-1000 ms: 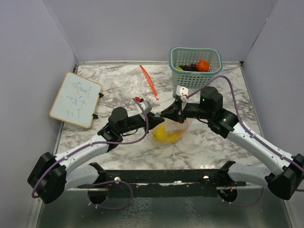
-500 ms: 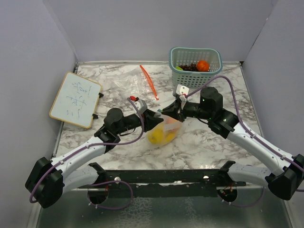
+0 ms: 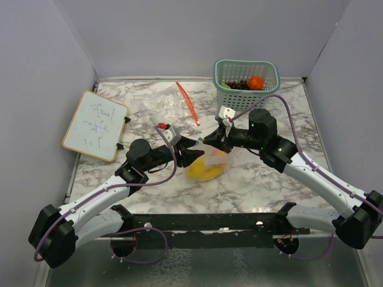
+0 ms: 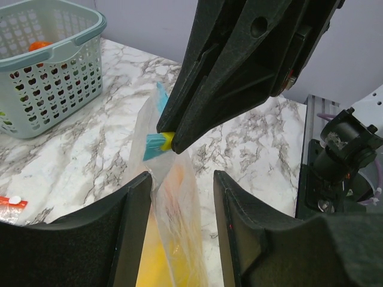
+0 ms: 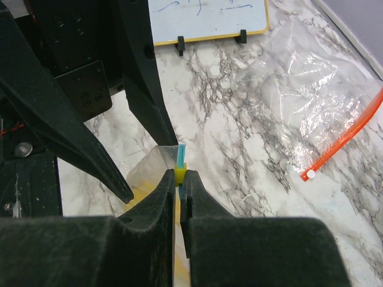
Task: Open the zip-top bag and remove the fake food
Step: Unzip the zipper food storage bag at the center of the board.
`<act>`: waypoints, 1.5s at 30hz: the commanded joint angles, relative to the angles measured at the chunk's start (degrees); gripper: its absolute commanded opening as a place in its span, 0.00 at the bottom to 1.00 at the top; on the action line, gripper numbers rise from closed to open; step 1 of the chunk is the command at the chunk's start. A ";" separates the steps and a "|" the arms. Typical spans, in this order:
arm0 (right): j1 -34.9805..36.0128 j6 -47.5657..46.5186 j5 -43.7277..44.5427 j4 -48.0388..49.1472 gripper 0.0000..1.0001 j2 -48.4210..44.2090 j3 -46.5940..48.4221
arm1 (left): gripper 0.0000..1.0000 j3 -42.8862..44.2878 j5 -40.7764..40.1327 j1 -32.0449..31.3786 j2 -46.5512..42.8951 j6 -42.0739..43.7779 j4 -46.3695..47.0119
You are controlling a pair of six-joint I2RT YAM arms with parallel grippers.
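A clear zip-top bag [image 3: 206, 164] with a teal zip lies at the table's middle, with yellow fake food [image 3: 202, 171] and an orange-pink piece inside. My right gripper [image 3: 210, 145] is shut on the bag's yellow slider [image 5: 180, 173] and holds the top edge up. In the left wrist view the slider [image 4: 166, 139] sits between the right fingertips. My left gripper [image 4: 181, 176] is open, with the bag's film [image 4: 173, 203] between its fingers, lying against the left one. In the top view the left gripper [image 3: 192, 154] is at the bag's left end.
A teal mesh basket [image 3: 216, 72] at the back right holds an orange [image 3: 255, 82], dark grapes [image 3: 240, 85] and a lime [image 3: 225, 85]. An empty clear bag with an orange zip [image 3: 187, 103] lies behind the grippers. A whiteboard [image 3: 94, 124] is on the left.
My left arm has shifted only slightly to the left, and its gripper has opened. The bag has shifted a little and its mouth end now hangs from the right gripper alone.
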 commanded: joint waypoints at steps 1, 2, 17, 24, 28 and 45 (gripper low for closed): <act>-0.13 -0.44 -0.99 -0.86 0.02 -0.76 1.48 | 0.48 0.63 -0.58 0.17 0.61 1.20 2.10; -0.13 -0.57 -1.13 -1.21 0.02 -0.87 1.56 | 0.47 1.05 -0.31 0.22 1.04 1.36 2.29; -0.13 -0.89 -3.92 -4.25 0.02 -5.53 0.56 | 0.46 2.14 1.38 0.18 2.36 1.60 6.20; -0.13 -1.42 -2.56 -6.39 0.02 -6.86 -0.09 | 0.46 2.51 5.25 0.17 4.24 -1.48 10.69; -0.13 -1.36 -3.39 -6.23 0.02 -7.35 -0.76 | 0.45 3.55 8.97 0.17 4.95 -2.43 11.64; -0.13 -1.58 -4.32 -6.96 0.02 -8.40 -0.77 | 0.28 6.28 20.45 0.18 8.66 -1.39 10.47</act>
